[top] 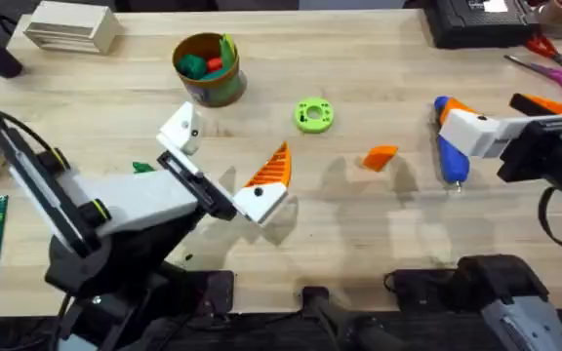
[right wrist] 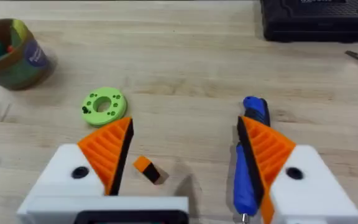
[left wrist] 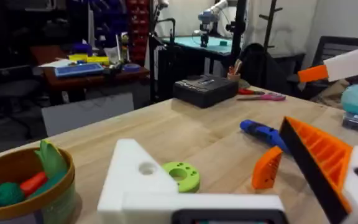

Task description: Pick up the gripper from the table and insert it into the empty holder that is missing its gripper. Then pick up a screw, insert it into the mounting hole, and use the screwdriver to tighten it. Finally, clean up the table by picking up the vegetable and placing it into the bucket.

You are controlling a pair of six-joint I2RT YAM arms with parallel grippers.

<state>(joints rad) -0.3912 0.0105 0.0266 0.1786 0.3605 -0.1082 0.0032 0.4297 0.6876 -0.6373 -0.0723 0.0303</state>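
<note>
1. Landmark: green disc with holes (top: 313,115), flat on the desk (top: 359,214).
2. Loose orange gripper (top: 380,156): on the desk right of the disc and nearer my bases, untouched, between my two end effectors.
3. My left end effector (top: 224,164): left of the disc, spread wide, holding nothing. One finger wears its orange ribbed pad (top: 270,169); the other is the bare white holder (top: 180,129), mounting hole visible.
4. My right end effector (right wrist: 185,168): well right of the disc, fingers wide apart and holding nothing, hanging over the desk above the screwdriver.
5. Blue screwdriver (top: 452,148): lying on the desk right of the disc, right of the loose gripper, just under my right fingers.
6. Bucket (top: 206,68): beyond and left of the disc, toy vegetables inside.
7. Small dark-green vegetable (top: 143,168): far left of the disc, partly hidden by my left arm.
</note>
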